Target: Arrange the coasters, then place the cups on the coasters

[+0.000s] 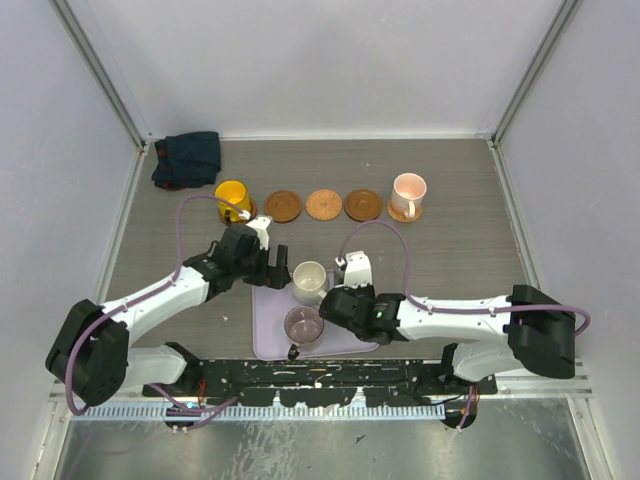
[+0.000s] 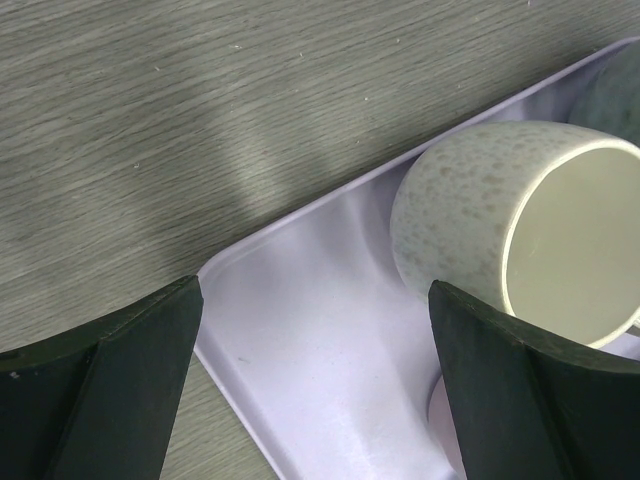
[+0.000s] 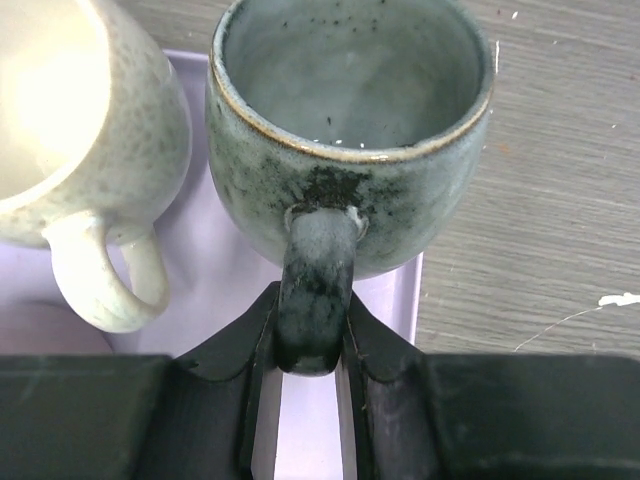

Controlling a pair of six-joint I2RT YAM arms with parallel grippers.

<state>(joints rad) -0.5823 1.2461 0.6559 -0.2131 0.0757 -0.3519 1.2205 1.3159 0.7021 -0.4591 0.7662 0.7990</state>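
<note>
My right gripper [image 3: 312, 310] is shut on the handle of the grey-green cup [image 3: 350, 130], which stands upright at the right edge of the lavender tray [image 3: 392, 300]. Beside it on the tray are the cream-white cup [image 1: 309, 280] and, nearer me, the mauve cup [image 1: 303, 325]. My left gripper [image 2: 315, 290] hangs open over the tray's left corner, just left of the cream-white cup [image 2: 500, 230], holding nothing. In the back row, the yellow cup [image 1: 232, 198] and the pink cup [image 1: 408, 190] each sit on a coaster. Three bare coasters [image 1: 323, 204] lie between them.
A dark folded cloth [image 1: 187, 158] lies at the back left corner. Metal frame posts and white walls enclose the table on three sides. Both arms reach inward over the tray [image 1: 268, 335] near the front edge.
</note>
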